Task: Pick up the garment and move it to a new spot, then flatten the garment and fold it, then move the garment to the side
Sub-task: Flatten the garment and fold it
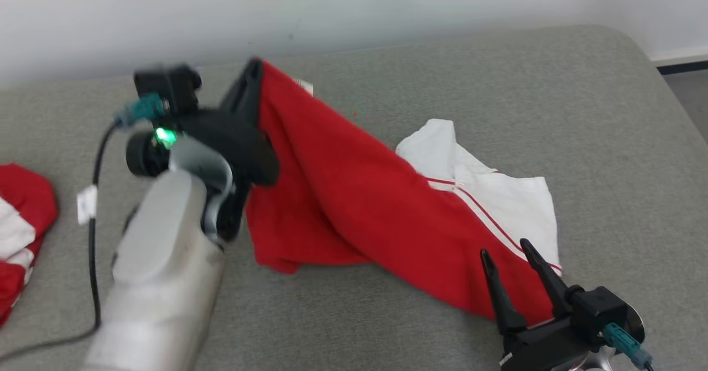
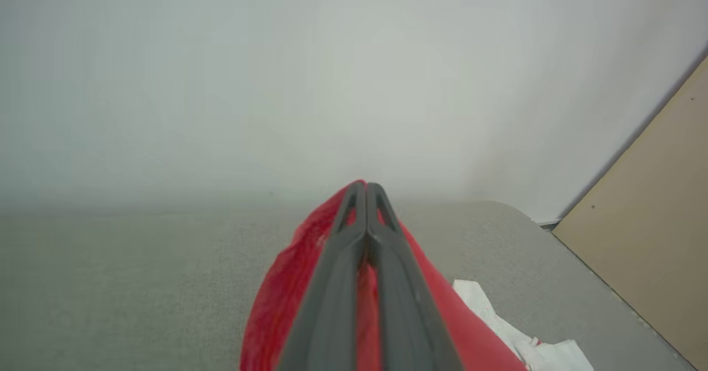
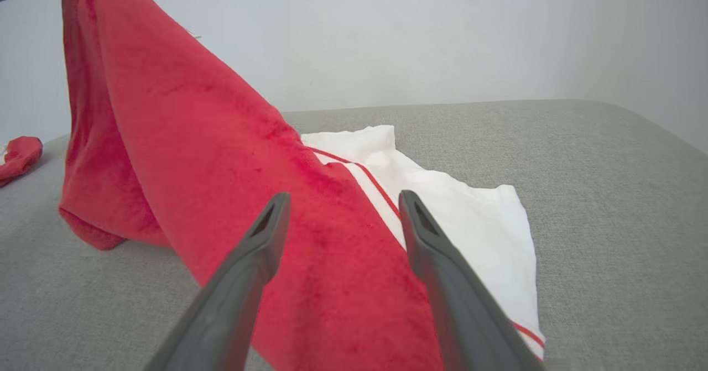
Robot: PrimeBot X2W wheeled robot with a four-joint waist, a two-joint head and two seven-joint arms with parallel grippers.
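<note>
I see the grey padded surface (image 1: 608,139) carrying the red-and-white garment (image 1: 354,205), red end raised, white end lying flat. The left end effector (image 1: 254,71) is clenched on the raised red edge. The right end effector (image 1: 506,249) stands released near the low red end.

Your left gripper (image 1: 255,66) is matte black, with two long fingers (image 1: 246,97) tapering to a point. Right behind it you've got a green light (image 1: 165,135) glowing beside a round black lens (image 1: 141,155), and a teal connector (image 1: 141,108) plugged into the boxy black housing (image 1: 166,86). The forearm (image 1: 160,266) is smooth pale grey, with a black cable (image 1: 92,260) running alongside that carries a small white tag (image 1: 87,204). Over on your right gripper (image 1: 505,247) you see the same dark pointed fingers (image 1: 498,293) with slotted tips, on a black block (image 1: 600,307) with its own teal plug (image 1: 624,340).
</note>
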